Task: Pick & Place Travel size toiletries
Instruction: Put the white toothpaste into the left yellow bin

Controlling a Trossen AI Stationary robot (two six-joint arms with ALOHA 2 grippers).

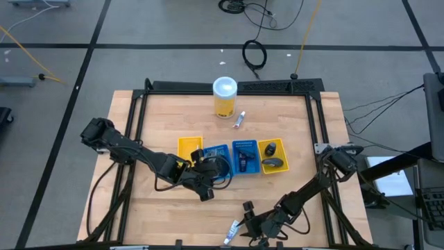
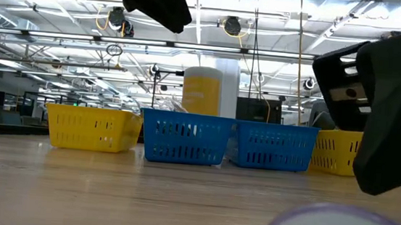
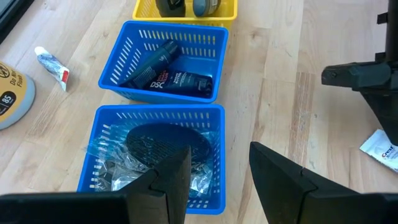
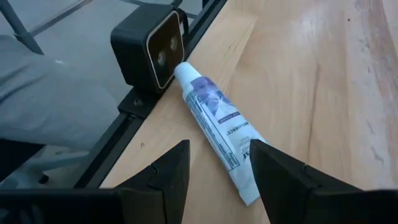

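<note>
Lying right at the near edge of the wooden surface, a white tube with blue print rests flat just ahead of the right gripper, whose fingers are apart with the tube's lower end between them, not clamped. Only the right wrist view shows that the tube's cap nearly touches a small black camera box fixed on the frame at that edge; from above, the same tube is a pale sliver left of the right gripper. Room here is tight, with the drop-off and frame just beside the tube. Farther in, the left gripper hangs over the row of trays at mid-surface, fingers apart and holding nothing. Its wrist view looks down into what the level view hides behind basket walls: a blue tray with a round black disc in crinkled clear wrap, a second blue tray beyond it holding short dark tubes, and a yellow tray with dark oval pieces. Another small white tube lies alone on the far side, near the tall yellow canister. From above, a further yellow tray sits at the row's left end. Bare wood lies between the trays and the near edge.
</note>
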